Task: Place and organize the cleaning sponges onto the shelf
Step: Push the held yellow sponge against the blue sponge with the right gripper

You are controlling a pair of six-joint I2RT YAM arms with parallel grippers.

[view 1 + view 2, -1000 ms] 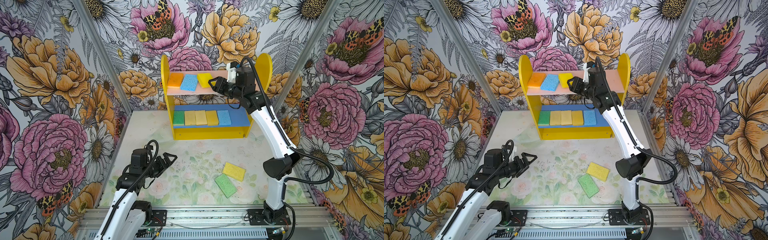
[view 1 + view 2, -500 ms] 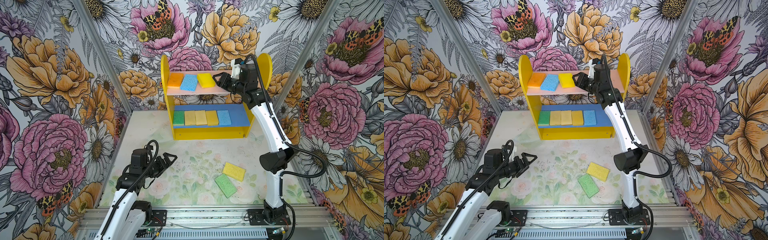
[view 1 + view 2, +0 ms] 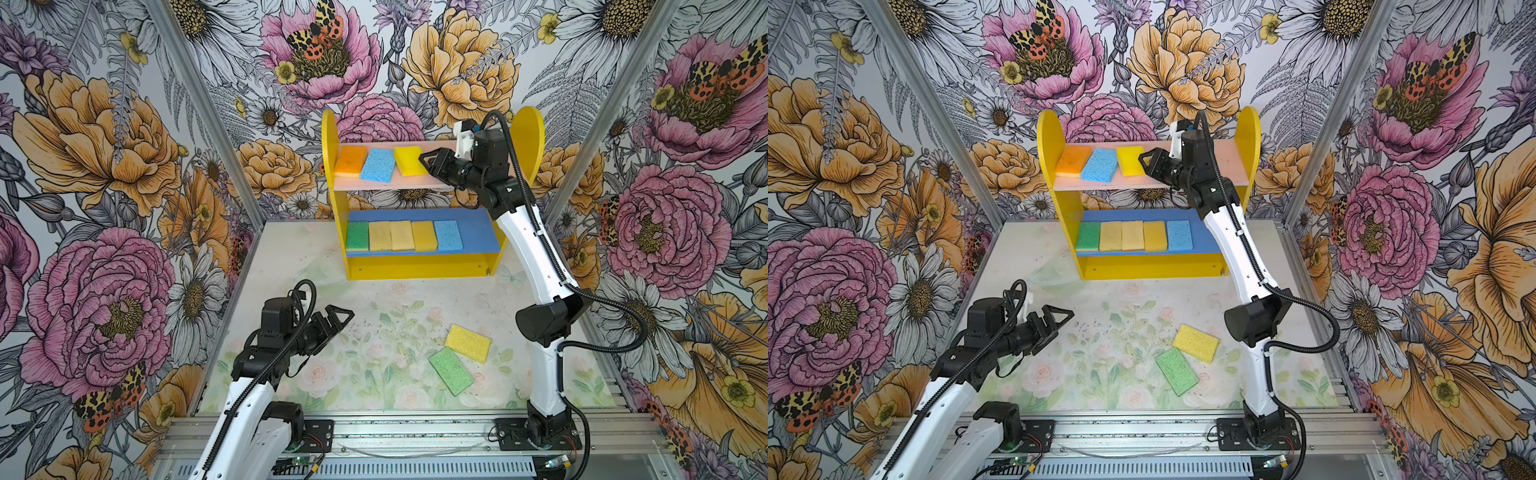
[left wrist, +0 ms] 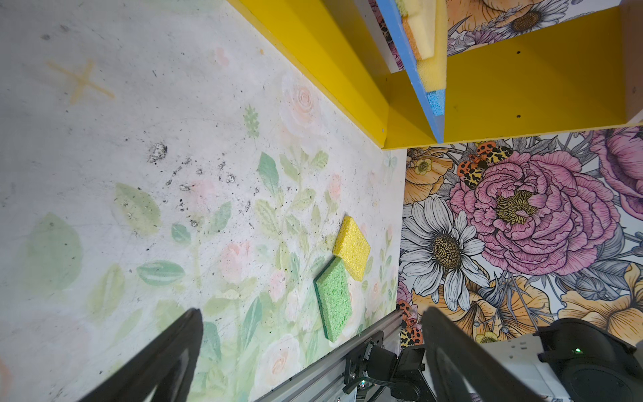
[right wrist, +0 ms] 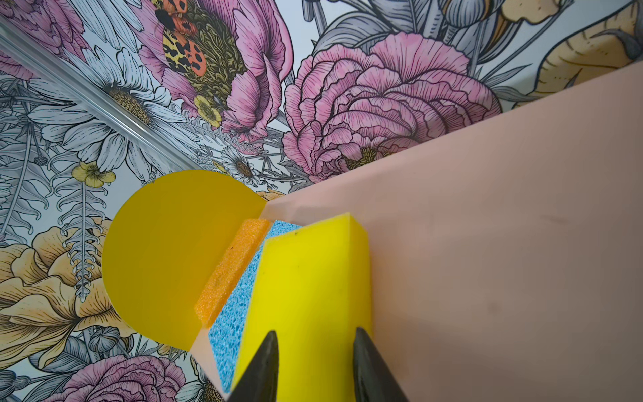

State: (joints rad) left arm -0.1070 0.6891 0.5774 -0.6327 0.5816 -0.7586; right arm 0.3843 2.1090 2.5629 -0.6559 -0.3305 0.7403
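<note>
A: Biggest first?

B: The bench, floral-printed, under everything. Then the shelf, upright at the bench's 12 o'clock edge, close to the back wall.

A: Arms next. Right side?

B: Stretched up from 4 o'clock to the pink upper board. Right gripper at the 3 o'clock edge of a bright yellow sponge. Partly open, with a clear gap between the two tips in the right wrist view. No clamp on anything visible. Touching the sponge or just short of it, cannot tell.

A: Left side?

B: Low over the bench near 8 o'clock. Left gripper spread fully wide, empty, aimed toward 3 o'clock.

A: And the cleaning sponges?

B: Eight on the shelf, two off it. On the blue lower board, a flat row of five, edge to edge: a green sponge at the 9 o'clock end, three tan sponges, then a blue sponge. On the upper board, toward 9 o'clock: an orange sponge, a skewed blue sponge, then the bright yellow one against it.

A: The two off it?

B: Flat on the bench at 5 o'clock: a loose yellow sponge and a loose green sponge, corners touching.
</note>
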